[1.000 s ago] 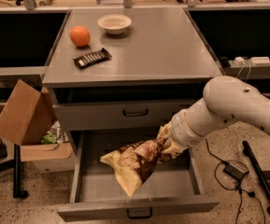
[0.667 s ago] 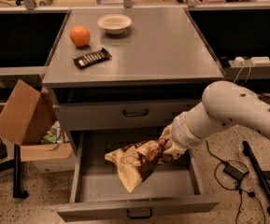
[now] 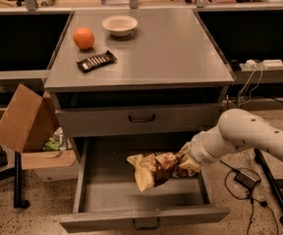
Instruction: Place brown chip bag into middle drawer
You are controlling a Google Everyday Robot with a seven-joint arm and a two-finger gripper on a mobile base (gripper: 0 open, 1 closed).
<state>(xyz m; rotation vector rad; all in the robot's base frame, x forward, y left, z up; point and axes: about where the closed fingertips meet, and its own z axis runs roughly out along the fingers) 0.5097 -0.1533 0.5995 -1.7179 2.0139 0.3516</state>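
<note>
The brown chip bag, crinkled dark brown foil with pale yellow ends, hangs tilted over the inside of the open middle drawer. My gripper reaches in from the right at the end of the white arm and is shut on the bag's right end. The bag's left end droops toward the drawer floor; I cannot tell whether it touches it. The drawer is pulled far out, its front panel with a small dark handle near the bottom of the view.
The shallower drawer front above is closed. On the cabinet top lie an orange, a white bowl and a black candy bar wrapper. A cardboard box stands left; cables lie on the floor right.
The gripper and bag have shifted slightly to the right and down inside the open drawer. The drawer and the things on the cabinet top have not moved.
</note>
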